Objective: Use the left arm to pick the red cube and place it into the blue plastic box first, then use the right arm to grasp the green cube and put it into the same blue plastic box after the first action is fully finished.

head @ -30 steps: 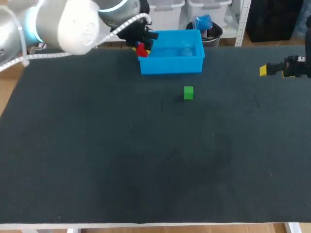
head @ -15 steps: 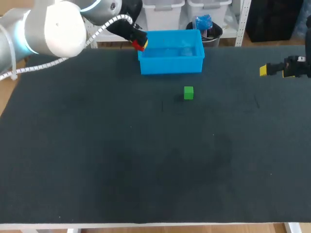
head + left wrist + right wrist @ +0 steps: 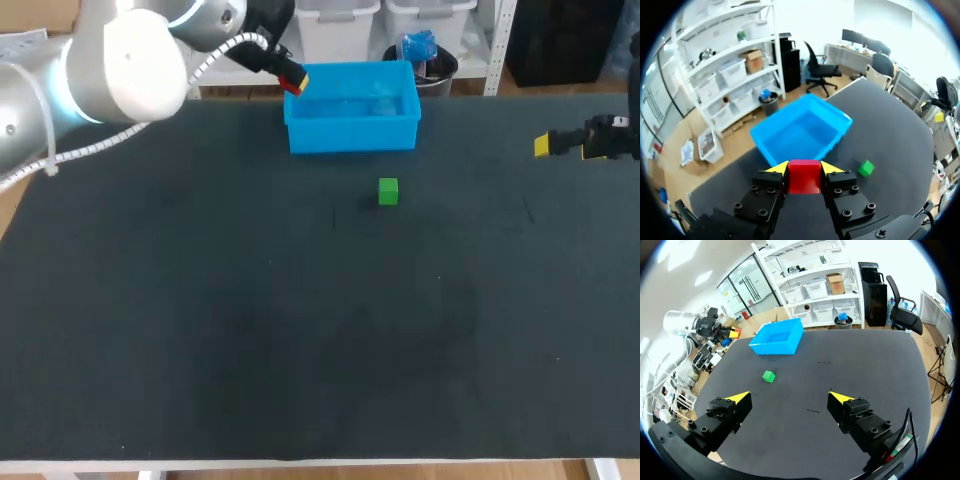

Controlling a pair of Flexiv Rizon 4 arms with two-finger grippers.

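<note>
Left gripper clamps the red cube by opposite flat faces; it looks light, rigid, secure. Right gripper gapes empty.

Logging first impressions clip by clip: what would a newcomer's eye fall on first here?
The red cube clamped between the left gripper's yellow tips, held up by the left end of the bright blue plastic box. Next, the green cube alone on the dark mat in front of the box, and the right gripper open, off to the right.
</note>
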